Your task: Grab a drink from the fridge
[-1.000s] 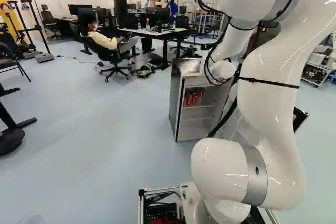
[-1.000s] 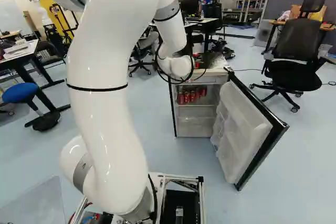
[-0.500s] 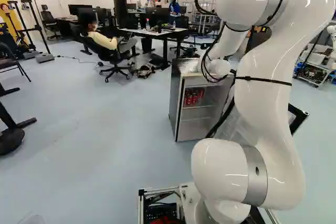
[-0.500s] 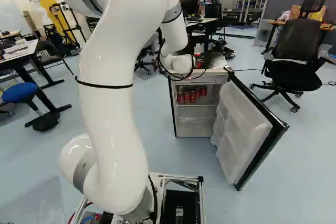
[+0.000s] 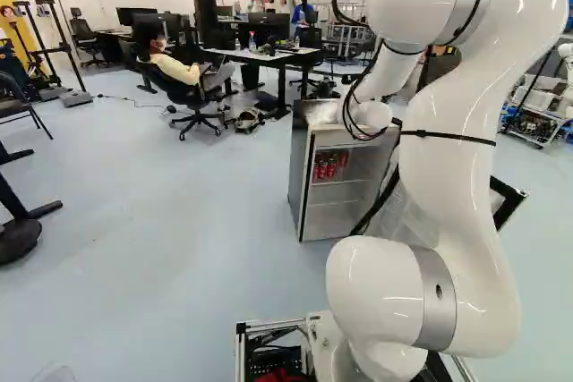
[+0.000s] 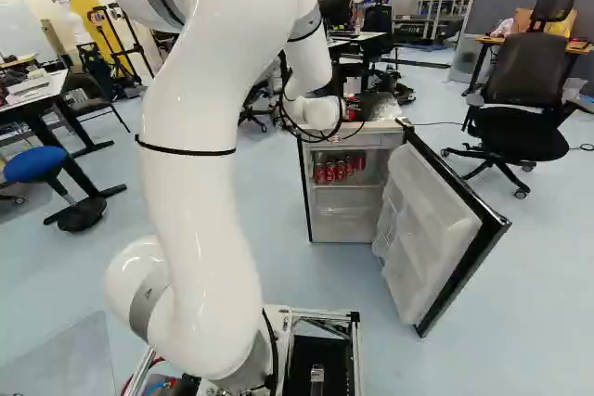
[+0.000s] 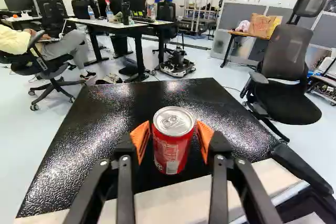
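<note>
In the left base view, glossy pale floor [image 5: 161, 221] runs back to a black desk [image 5: 269, 58]; the white arm [image 5: 457, 158] covers part of the fridge [image 5: 303, 176]. In the right base view, the fridge door [image 6: 422, 229] stands open, red cans [image 6: 330, 171] sit on an inner shelf, and the arm leaves the far left desk area in view. In the wrist view, a red can [image 7: 172, 148] is upright over the textured black fridge top [image 7: 100, 129], the tool [image 7: 174, 124] around it; I can't tell how far open, or whether it grips.
</note>
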Available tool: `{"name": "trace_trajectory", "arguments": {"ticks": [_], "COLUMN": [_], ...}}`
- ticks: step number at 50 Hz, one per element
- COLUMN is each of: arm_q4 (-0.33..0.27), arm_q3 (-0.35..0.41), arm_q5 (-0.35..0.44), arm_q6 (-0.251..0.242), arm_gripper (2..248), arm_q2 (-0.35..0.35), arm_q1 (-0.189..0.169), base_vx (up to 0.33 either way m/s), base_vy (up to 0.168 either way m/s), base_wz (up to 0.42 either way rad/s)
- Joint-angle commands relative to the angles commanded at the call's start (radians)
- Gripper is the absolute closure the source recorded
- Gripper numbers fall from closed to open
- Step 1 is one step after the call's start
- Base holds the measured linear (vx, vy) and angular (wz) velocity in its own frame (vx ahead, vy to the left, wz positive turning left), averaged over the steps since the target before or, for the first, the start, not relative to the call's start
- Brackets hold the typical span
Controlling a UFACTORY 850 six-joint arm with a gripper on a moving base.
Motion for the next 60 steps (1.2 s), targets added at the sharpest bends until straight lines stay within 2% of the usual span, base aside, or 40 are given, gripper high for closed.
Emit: {"name": "trace_trajectory", "arguments": {"ticks": [1, 2, 7, 8, 12, 13, 23, 40, 60], "arm_q4": [0.0, 0.0, 0.0, 0.0, 0.0, 0.0, 0.0, 0.0, 0.0], "arm_q3": [0.0, 0.0, 0.0, 0.0, 0.0, 0.0, 0.022, 0.11, 0.196], "arm_q5": [0.0, 0.0, 0.0, 0.0, 0.0, 0.0, 0.0, 0.0, 0.0], "arm_q6": [0.0, 0.0, 0.0, 0.0, 0.0, 0.0, 0.0, 0.0, 0.0], "arm_gripper": [120, 85, 85, 48, 48, 10, 3, 3, 3], "arm_q2": [0.0, 0.0, 0.0, 0.0, 0.0, 0.0, 0.017, 0.087, 0.157], "arm_q1": [0.0, 0.0, 0.0, 0.0, 0.0, 0.0, -0.003, -0.016, -0.053], "base_vx": [0.0, 0.0, 0.0, 0.0, 0.0, 0.0, 0.0, 0.0, 0.0], "base_vy": [0.0, 0.0, 0.0, 0.0, 0.0, 0.0, 0.0, 0.0, 0.0], "base_wz": [0.0, 0.0, 0.0, 0.0, 0.0, 0.0, 0.0, 0.0, 0.0]}}
